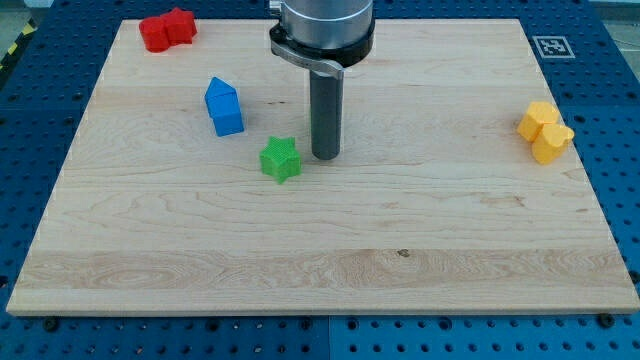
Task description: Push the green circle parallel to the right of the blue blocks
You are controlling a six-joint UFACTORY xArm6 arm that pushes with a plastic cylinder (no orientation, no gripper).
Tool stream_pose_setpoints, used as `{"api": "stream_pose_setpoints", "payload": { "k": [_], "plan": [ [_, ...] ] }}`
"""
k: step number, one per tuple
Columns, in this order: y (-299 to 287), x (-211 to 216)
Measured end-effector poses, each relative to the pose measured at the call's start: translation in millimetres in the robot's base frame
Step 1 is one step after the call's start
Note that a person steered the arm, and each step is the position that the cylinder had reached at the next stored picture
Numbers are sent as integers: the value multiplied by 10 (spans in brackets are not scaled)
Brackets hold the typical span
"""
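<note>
**Tip stood just beside the green block, on its right**

The arm carried no jaws, so there was nothing to clench or release: it ended in a plain dark rod, and my tip [325, 157] rested on the desk [400, 250]. No green circle could be seen. The only green piece was a green star [281, 159], just to the view's left of my tip, near it but seemingly not touching. The blue blocks [224, 107], a triangle and a cube, lay further to the view's left of my tip and higher up. Two blue pieces showed. Red blocks [167, 29] sat far up and left of my tip, and yellow blocks [545, 131] well away on its right.

The star looked small, light and rigid, likely to slide easily on the smooth wood. Its points would probably make it twist if pressed off-centre, so contact seemed best made squarely on one side, in line with its middle. It appeared to sit below the blue blocks' level, so a push from its lower side, toward the view's top, looked called for.
</note>
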State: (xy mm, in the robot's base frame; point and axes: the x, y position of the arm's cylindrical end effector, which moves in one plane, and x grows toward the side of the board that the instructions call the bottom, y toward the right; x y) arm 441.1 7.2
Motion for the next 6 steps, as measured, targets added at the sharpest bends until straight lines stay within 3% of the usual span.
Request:
{"api": "stream_pose_setpoints", "payload": {
  "k": [2, 6],
  "plan": [
    [358, -8],
    [88, -243]
  ]
}}
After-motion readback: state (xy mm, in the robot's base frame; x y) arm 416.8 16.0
